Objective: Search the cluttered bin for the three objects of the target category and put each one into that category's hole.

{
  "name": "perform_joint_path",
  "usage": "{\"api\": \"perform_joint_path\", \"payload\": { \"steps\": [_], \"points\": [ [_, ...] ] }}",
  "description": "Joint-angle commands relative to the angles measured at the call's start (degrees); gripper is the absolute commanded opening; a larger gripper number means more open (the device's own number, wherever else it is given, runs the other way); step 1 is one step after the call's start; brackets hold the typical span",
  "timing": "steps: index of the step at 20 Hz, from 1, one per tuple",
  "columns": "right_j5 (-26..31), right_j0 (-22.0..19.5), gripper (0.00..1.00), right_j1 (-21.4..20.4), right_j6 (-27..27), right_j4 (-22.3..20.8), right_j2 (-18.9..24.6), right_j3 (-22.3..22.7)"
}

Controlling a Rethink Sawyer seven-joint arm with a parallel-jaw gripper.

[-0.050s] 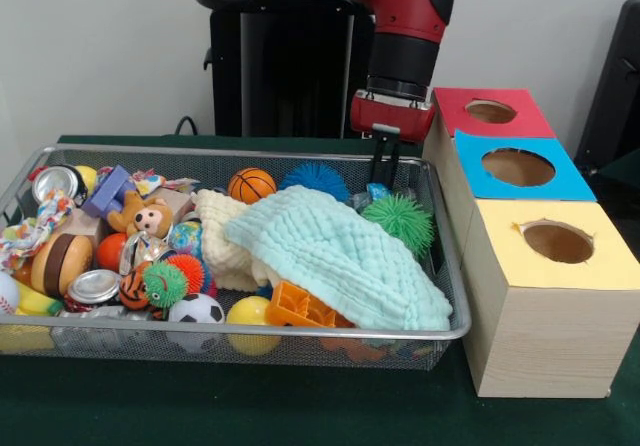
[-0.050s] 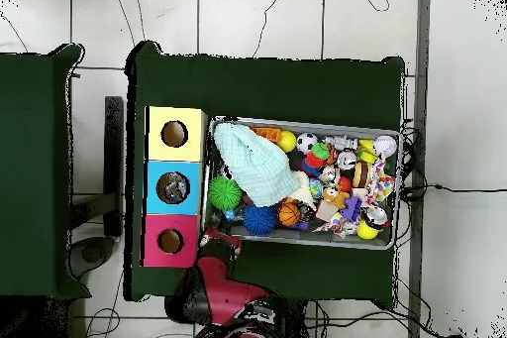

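Pincer (image 1: 386, 159) lowered at the wire bin's (image 1: 452, 296) corner beside the red box (image 1: 455, 116); grip state indeterminable. Sorting appears largely outstanding.

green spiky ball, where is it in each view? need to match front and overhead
Front view: green spiky ball at the bin's right end, just right of the mint cloth, near the gripper.
Overhead view: green spiky ball at the bin's left end, next to the blue-topped box.
Shared landmark: the mint cloth touches it in both.
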Motion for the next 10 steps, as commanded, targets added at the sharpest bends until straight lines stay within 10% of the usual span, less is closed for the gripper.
{"api": "perform_joint_path", "payload": {
  "steps": [1, 10],
  "points": [
    [-4.2, 1.0, 0.0, 0.2, 14.0, 5.7, 0.4, -2.3],
    [-5.5, 0.0, 0.0, -0.5, 15.3, 3.9, 0.8, -2.3]
  ]
}}
